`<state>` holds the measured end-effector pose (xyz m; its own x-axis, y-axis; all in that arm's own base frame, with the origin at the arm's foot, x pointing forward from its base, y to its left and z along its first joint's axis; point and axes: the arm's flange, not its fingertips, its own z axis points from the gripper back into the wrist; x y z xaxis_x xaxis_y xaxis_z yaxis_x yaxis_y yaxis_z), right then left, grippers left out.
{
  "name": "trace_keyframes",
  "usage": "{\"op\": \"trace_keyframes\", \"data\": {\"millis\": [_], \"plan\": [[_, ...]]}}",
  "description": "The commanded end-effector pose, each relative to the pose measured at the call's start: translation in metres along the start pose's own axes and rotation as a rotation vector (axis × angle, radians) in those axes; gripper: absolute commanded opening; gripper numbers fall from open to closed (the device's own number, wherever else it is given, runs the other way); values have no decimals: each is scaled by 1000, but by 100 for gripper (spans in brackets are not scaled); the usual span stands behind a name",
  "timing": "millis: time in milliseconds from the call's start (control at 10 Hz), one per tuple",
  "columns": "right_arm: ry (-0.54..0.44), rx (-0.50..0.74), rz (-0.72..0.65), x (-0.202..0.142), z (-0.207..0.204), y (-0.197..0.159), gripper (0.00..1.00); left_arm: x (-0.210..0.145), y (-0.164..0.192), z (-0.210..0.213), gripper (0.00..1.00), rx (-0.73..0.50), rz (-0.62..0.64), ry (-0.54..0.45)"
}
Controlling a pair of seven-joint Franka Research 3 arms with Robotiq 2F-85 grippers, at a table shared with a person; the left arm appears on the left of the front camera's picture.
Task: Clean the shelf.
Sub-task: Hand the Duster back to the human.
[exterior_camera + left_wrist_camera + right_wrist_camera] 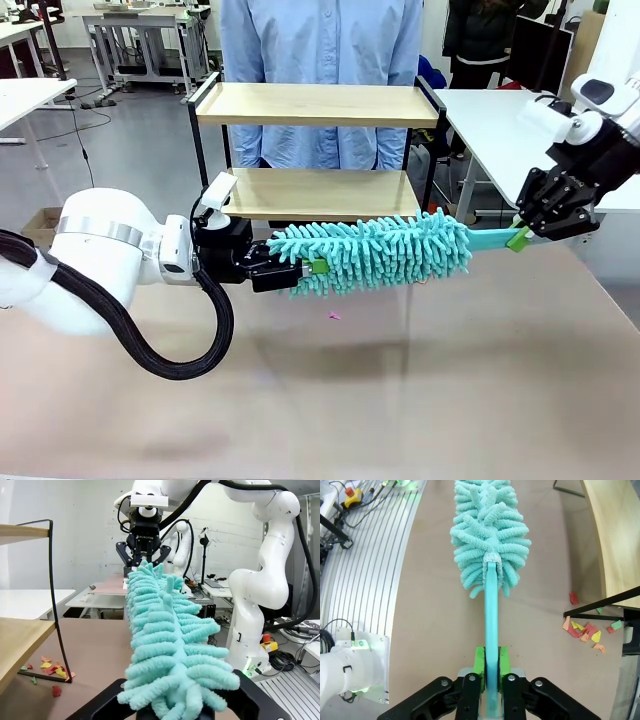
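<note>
Front view: shelf [315,105] stands at far side of counter [400,400], in front of person [320,60]; teal duster [375,250] held level just before its lower board. Left gripper [305,268] clamped on fluffy end, right gripper [518,238] clamped on flat handle [492,630]. Right wrist view: coloured paper scraps [585,630] lie on counter by shelf leg.
</note>
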<state>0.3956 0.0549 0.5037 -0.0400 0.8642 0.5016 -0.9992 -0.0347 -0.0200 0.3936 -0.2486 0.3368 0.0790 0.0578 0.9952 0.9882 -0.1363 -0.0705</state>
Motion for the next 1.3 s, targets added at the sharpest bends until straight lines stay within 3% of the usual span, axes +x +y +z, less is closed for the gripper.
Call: {"op": "trace_keyframes", "data": {"millis": [0, 100, 200, 300, 500, 800, 900, 1000, 1200], "plan": [[-55, -4, 3, -1, 9, 1, 70, 0, 0, -1, 0, -1, -2, -2], [-135, -39, -29, -5, 25, 4, 100, 0, 0, -1, 0, -1, -2, -2], [-218, -78, -49, -10, 43, 8, 74, 0, 0, -1, 0, -1, -2, -2], [-310, -147, -101, -18, 64, 13, 100, 0, 0, -1, 0, -1, -2, -2], [-472, -308, -254, -45, 105, 22, 100, 0, 0, -1, 0, -1, -2, -2], [-573, -408, -396, -80, 129, 34, 100, 0, 0, -1, 0, -1, -2, -2], [-604, -429, -377, -84, 130, 35, 100, -1, 0, 0, 17, 1, 2, 2], [-539, -371, -358, -84, 142, 34, 100, 22, -5, 10, 17, -22, -24, -2], [-539, -371, -358, -84, 142, 34, 100, 81, -8, 43, 17, 22, -46, -55]]}}
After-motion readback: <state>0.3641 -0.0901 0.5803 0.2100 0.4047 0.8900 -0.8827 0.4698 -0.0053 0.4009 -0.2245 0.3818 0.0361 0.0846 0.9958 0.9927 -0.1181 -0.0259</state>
